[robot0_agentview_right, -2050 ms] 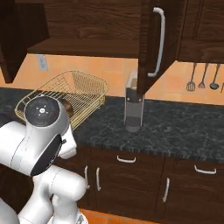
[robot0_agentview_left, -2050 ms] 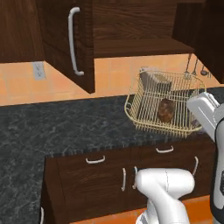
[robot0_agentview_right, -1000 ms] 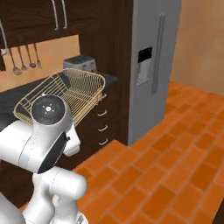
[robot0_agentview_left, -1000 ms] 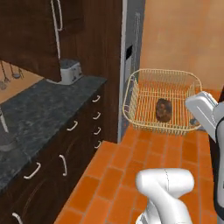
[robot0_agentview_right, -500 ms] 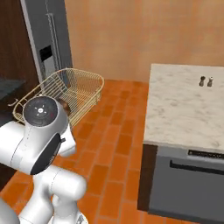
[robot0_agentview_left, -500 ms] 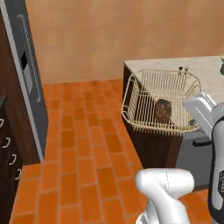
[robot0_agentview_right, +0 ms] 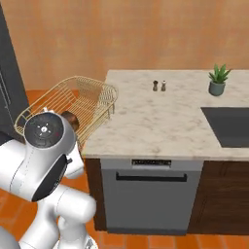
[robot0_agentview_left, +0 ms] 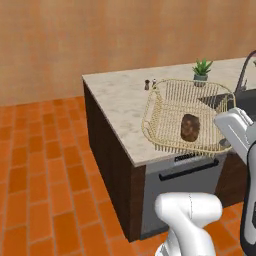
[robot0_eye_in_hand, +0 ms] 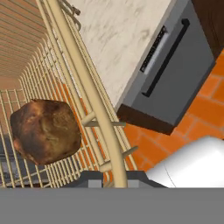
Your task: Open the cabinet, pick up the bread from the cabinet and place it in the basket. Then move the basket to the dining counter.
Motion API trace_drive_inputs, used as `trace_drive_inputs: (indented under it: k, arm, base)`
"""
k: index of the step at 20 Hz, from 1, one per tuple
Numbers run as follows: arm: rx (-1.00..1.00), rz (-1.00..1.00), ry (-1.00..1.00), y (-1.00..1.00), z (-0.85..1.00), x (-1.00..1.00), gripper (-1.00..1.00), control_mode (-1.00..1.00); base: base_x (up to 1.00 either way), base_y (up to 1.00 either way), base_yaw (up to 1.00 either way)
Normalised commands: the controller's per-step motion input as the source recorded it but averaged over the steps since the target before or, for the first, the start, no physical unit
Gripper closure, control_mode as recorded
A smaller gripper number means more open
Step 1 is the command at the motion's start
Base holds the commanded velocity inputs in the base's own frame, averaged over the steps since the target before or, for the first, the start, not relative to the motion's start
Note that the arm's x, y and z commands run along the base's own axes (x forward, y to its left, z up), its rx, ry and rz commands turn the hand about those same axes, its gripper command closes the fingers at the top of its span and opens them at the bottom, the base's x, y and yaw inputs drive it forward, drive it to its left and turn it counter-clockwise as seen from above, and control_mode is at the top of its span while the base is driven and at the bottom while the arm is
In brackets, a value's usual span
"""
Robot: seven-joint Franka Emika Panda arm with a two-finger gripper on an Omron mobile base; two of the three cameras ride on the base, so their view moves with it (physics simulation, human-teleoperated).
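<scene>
Nearest, in the hand view: gripper [robot0_eye_in_hand: 114, 177] clamped narrow on the rim of the basket [robot0_eye_in_hand: 94, 105], the golden rim wire running up from between the two dark tips at 6 o'clock toward 11 o'clock. Bread [robot0_eye_in_hand: 45, 130] lying inside the basket at about 8 o'clock of that view, resting on the mesh floor, just beside the gripped wall but apart from the tips.

From the left base view: basket [robot0_agentview_left: 170, 107] held aloft at 3 o'clock, tilted, its mesh overlapping the near edge of the dining counter [robot0_agentview_left: 120, 100] — whether touching the marble or hovering above it, cannot tell. Bread [robot0_agentview_left: 189, 127] a dark lump near the basket's middle. From the right base view: basket [robot0_agentview_right: 90, 99] at 9 o'clock, off the counter's left edge, one corner reaching over the pale top of the dining counter [robot0_agentview_right: 160, 121]; bread [robot0_agentview_right: 71, 119] peeking out beside the arm's round joint.

Below the counter front: a grey dishwasher [robot0_agentview_right: 151, 199] with a dark bar handle.

Farther back on the marble: salt and pepper shakers [robot0_agentview_right: 159, 86] standing side by side, a dark sink [robot0_agentview_right: 228, 126] at 3 o'clock, then a small potted plant [robot0_agentview_right: 218, 80] near the far edge — past all that, a plain orange wall [robot0_agentview_right: 146, 34].
</scene>
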Motion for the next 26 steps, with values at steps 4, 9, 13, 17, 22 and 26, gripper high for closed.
trace_drive_inputs:
  k: [4,9,13,17,22,26]
  arm:
    - [0.00,0.00,0.00,0.00,0.00,0.00,1.00,1.00]
    - [0.00,0.00,0.00,0.00,0.00,0.00,1.00,1.00]
    - [0.00,0.00,0.00,0.00,0.00,0.00,1.00,1.00]
    - [0.00,0.00,0.00,0.00,0.00,0.00,1.00,1.00]
    - [0.00,0.00,0.00,0.00,0.00,0.00,1.00,1.00]
    - [0.01,0.15,0.09,-0.39,-0.54,0.74,1.00,-1.00]
  base:
    - [0.99,-0.66,0.11]
    - [0.84,-0.26,0.11]
    - [0.96,-0.45,0.13]
    - [1.00,-0.47,0.11]
    - [0.51,-0.48,0.22]
    - [0.16,-0.10,0.06]
